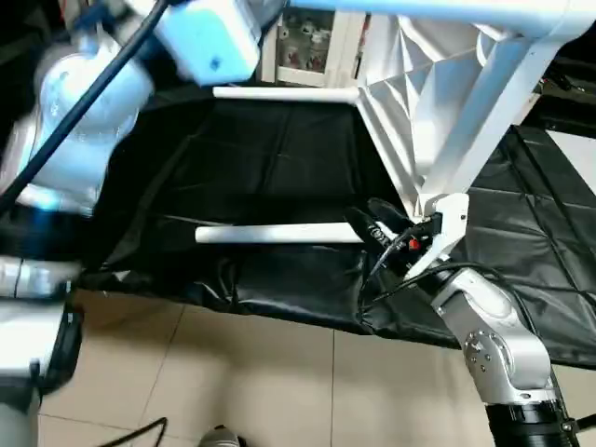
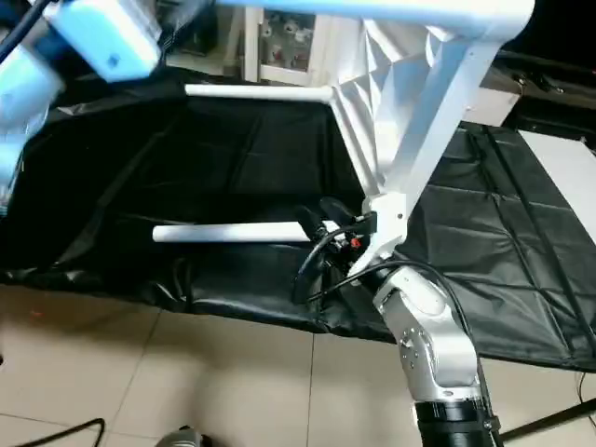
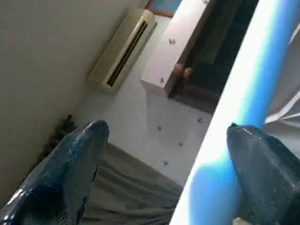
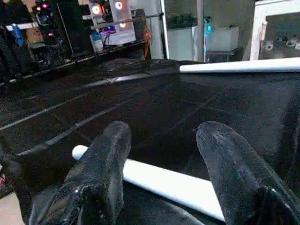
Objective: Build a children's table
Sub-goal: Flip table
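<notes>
Right hand (image 4: 161, 173) straddled a leg (image 4: 159, 180), fingers apart. Left hand (image 3: 168, 173) gaped wide beside another leg (image 3: 234, 112), holding nothing.

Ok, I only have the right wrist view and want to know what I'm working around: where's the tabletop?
Observer: The tabletop is tilted up on edge over the black sheet, just to the robot's right of your right pincer.
Operator: And the tube in the distance?
Observer: That far leg sticks out level from the tabletop's far corner. A slanting tabletop edge and a top leg run higher up.
Operator: What's the left arm doing?
Observer: It is up high on the left. The left pincer is open, with one finger beside a white tube.
</notes>
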### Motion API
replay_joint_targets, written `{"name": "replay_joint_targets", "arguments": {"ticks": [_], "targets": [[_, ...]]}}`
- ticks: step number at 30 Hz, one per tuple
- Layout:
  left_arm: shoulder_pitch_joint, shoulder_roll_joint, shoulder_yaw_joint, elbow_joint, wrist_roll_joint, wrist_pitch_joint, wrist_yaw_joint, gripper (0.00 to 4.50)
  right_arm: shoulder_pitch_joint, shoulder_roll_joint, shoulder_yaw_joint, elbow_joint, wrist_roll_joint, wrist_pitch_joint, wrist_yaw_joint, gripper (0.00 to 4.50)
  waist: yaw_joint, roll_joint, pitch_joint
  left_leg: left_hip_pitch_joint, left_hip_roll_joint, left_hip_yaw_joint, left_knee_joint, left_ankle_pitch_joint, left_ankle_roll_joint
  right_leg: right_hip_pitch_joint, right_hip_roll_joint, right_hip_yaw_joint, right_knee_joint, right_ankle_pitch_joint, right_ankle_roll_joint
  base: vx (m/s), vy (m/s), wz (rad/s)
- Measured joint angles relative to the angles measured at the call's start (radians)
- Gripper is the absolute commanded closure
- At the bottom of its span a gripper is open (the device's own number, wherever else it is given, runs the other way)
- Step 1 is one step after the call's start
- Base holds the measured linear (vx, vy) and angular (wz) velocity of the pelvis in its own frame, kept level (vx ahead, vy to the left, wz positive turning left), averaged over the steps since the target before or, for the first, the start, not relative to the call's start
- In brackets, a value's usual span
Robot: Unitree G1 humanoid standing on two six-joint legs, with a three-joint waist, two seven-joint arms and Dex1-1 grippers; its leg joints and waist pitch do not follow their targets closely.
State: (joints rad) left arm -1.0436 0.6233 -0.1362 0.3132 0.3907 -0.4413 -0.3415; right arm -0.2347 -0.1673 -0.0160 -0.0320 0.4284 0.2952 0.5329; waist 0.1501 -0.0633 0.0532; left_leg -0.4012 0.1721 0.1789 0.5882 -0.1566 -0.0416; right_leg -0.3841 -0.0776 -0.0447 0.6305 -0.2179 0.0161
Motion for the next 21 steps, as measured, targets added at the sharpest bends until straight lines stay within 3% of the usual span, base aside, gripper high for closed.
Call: {"name": "replay_joint_targets", "arguments": {"ticks": [6, 15, 21], "targets": [[-0.061, 0.005, -0.047, 0.174, 0.088, -0.027, 0.029, 0.07, 0.0, 0.0, 0.015, -0.001, -0.008, -0.001, 0.0, 1.9, -0.002, 0.003, 0.001, 0.001, 0.0, 0.0, 0.0, 0.0, -0.001, 0.0, 0.0, 0.0, 0.001, 0.003, 0.0, 0.0, 0.0, 0.0], [-0.113, 0.0, -0.109, 0.34, 0.127, -0.052, 0.004, 0.07, 0.009, -0.003, 0.016, -0.029, -0.017, -0.004, -0.002, 1.9, -0.001, 0.007, 0.002, 0.0, 0.0, 0.0, 0.0, 0.0, -0.001, 0.0, 0.0, 0.0, 0.0, 0.003, -0.001, 0.0, 0.0, 0.0], [-0.159, -0.015, -0.128, 0.445, 0.195, -0.031, 0.094, 0.07, 0.008, -0.003, 0.02, -0.03, -0.03, -0.004, -0.006, 1.9, -0.002, 0.008, 0.003, 0.0, 0.0, -0.001, 0.0, 0.0, -0.001, 0.0, 0.0, 0.0, 0.001, 0.003, -0.001, 0.0, 0.0, 0.0]]}}
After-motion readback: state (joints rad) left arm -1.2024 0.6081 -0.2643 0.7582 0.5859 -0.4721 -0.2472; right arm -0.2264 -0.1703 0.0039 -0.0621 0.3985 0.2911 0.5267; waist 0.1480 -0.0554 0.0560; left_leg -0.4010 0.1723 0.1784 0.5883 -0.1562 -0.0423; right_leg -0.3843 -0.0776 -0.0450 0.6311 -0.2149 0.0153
